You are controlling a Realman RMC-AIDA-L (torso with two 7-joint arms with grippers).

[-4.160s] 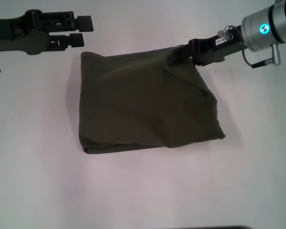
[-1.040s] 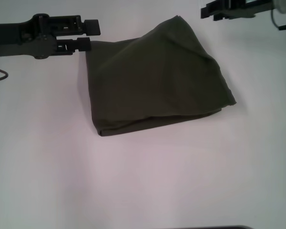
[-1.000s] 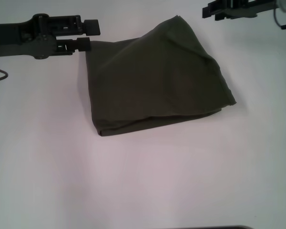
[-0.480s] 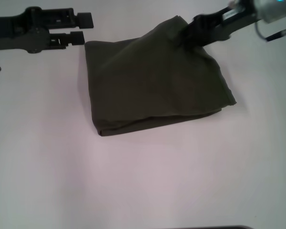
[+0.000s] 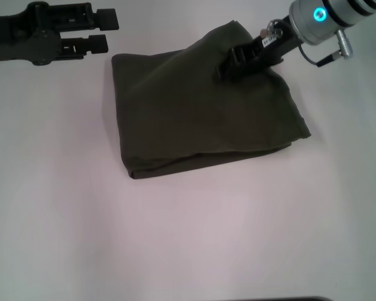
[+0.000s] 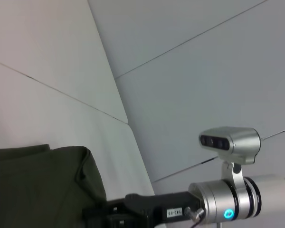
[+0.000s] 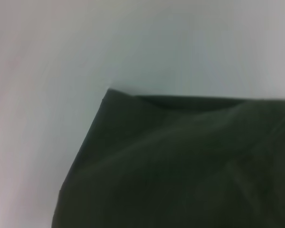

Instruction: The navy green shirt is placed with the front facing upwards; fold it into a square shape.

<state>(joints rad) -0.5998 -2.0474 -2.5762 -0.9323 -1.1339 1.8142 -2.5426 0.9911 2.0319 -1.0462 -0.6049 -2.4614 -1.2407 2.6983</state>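
Our right tool (image 5: 222, 71) rests on the folded shirt (image 5: 200, 119); its grip we cannot tell. Our left tool (image 5: 106, 30), spread, hovers beside the shirt's far corner.

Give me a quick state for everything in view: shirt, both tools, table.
navy green shirt: folded into a rough, uneven square, flat on the table, far right corner peaked up.
right tool: down on the shirt's far right part.
left tool: open, off the shirt beyond its far left corner.
table: white, carrying the shirt.

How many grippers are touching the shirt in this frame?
1. The right gripper rests on the far right part of the navy green shirt; the left gripper hangs apart, off its far left corner.
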